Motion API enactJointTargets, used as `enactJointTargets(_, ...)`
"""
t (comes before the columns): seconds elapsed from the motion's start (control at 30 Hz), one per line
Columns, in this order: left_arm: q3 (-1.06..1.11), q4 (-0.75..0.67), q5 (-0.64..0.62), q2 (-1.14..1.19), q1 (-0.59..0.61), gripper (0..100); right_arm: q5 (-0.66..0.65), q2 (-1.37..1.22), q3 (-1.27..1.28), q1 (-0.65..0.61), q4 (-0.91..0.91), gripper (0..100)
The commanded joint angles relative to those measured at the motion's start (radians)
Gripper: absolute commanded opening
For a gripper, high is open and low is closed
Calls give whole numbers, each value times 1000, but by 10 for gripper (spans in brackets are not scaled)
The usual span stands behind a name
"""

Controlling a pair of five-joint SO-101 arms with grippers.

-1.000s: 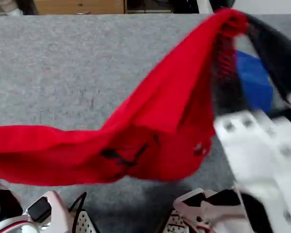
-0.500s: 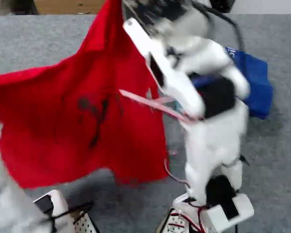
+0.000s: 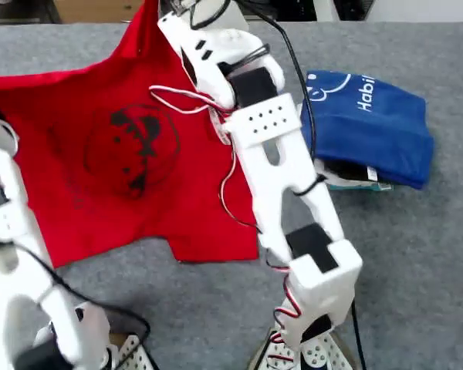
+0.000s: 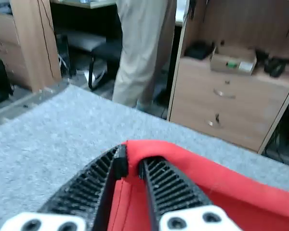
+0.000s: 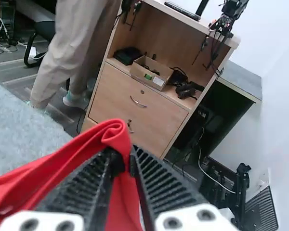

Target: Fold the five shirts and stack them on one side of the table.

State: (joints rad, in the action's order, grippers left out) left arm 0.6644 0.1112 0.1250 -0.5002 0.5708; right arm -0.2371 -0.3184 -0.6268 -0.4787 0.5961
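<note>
Left pincer (image 4: 131,161) and right pincer (image 5: 125,156) each clenched on red shirt (image 3: 100,177), raised corner cut off above

This is an office room used as a robotics lab. A wooden cabinet (image 5: 135,108) with two handled drawers stands just beyond the grey felt-covered table (image 5: 12,132). The open shelf above its drawers holds a small cardboard box (image 5: 151,72) and black gadgets (image 5: 185,89), more hardware (image 5: 229,13) sits on its top, and loose cables (image 5: 209,175) trail over the floor beside it. On the cabinet's other side a black office chair (image 4: 98,50) stands on the hard floor.
</note>
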Motion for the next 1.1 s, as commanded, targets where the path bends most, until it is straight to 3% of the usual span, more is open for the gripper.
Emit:
enactJointTargets(0.0, -193, -38, 0, 196, -6, 19, 15, -33, -119, -7, -26, 1)
enactJointTargets(0.2, -293, -38, 6, 386, -3, 19, 15, -88, -193, 15, 163, 1)
enactJointTargets(0.3, -278, 40, 6, 390, -2, 19, 15, -90, -214, 33, 285, 1)
enactJointTargets(0.4, -282, 256, 14, 366, -14, 20, 11, -88, -220, 35, 420, 1)
enactJointTargets(0.53, -301, 582, 124, 257, -60, 19, -37, -90, -232, 35, 635, 2)
enactJointTargets(0.63, -292, 747, 195, 170, -78, 19, -173, -88, -237, 31, 815, 2)
enactJointTargets(0.73, -265, 875, 259, 96, -87, 19, -213, -88, -234, 30, 944, 2)
enactJointTargets(0.93, -110, 907, 319, 5, -80, 19, -219, -88, -234, 31, 1168, 2)
enactJointTargets(1.07, -6, 910, 330, -33, -77, 19, -218, -68, -196, 38, 1191, 2)
